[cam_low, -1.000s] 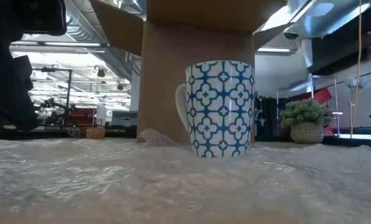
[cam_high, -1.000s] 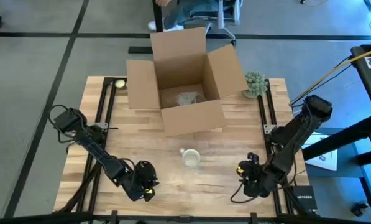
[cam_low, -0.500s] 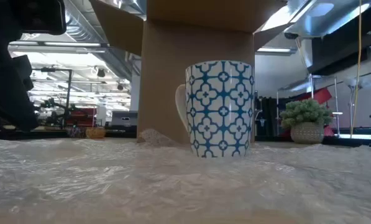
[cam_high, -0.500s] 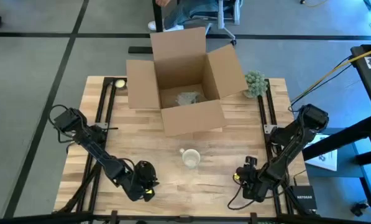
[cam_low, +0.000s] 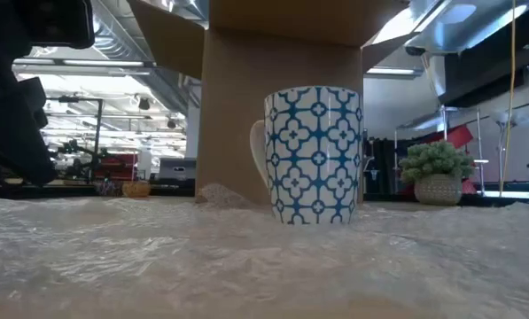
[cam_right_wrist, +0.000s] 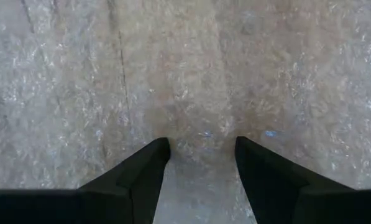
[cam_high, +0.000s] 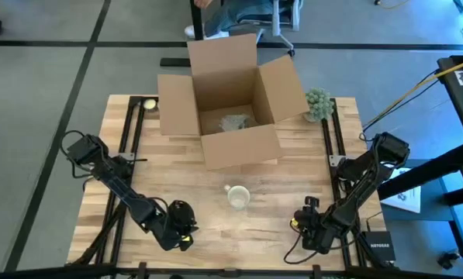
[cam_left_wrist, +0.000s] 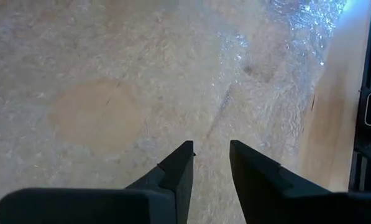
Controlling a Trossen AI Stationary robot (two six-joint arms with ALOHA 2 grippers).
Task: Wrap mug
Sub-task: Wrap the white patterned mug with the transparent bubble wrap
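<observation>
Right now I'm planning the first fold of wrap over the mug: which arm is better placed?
Roughly even. Left gripper and right gripper both hover open over the bubble wrap, flanking the mug; left looks marginally nearer.

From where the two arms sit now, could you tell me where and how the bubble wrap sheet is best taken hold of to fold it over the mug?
Probably its near edge. The bubble wrap lies flat under the upright mug, with no raised fold, so a pinch wants a free edge. The left gripper and right gripper, jaws open, hover over the sheet near that side; each could take a near corner from above.
</observation>
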